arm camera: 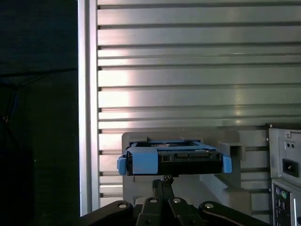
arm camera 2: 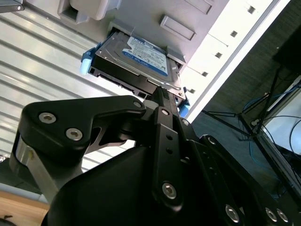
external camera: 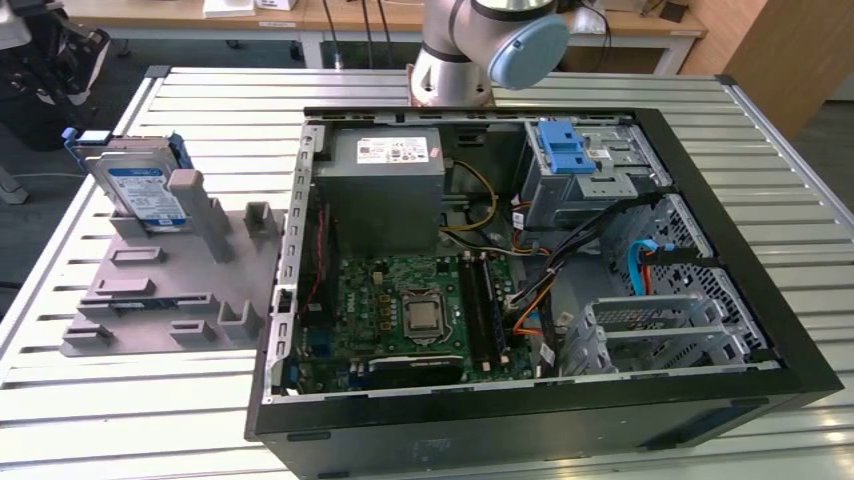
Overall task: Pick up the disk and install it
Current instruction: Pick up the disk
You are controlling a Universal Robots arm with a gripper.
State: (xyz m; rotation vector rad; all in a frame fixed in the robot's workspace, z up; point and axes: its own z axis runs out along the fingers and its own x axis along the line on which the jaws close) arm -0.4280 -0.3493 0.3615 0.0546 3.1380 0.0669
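Observation:
The disk (external camera: 140, 193), silver with a white-and-blue label and a blue bracket, stands on edge in a slot at the far end of the grey holder (external camera: 147, 290), at the exterior view's left. Both wrist views look at the disk (arm camera 2: 141, 59) (arm camera: 174, 157) past my gripper (arm camera: 162, 180) (arm camera 2: 162, 94). The black fingers meet at their tips, shut with nothing between them, and point at the disk's edge. A gap separates the tips from the disk.
The open computer case (external camera: 534, 410) lies on the slatted metal table (external camera: 200, 100) beside the holder. Inside are the grey power-supply box (external camera: 387, 190), the motherboard (external camera: 420, 310) and a grey drive cage (external camera: 594, 175) with a blue latch. My arm's base (external camera: 461, 60) stands behind the case.

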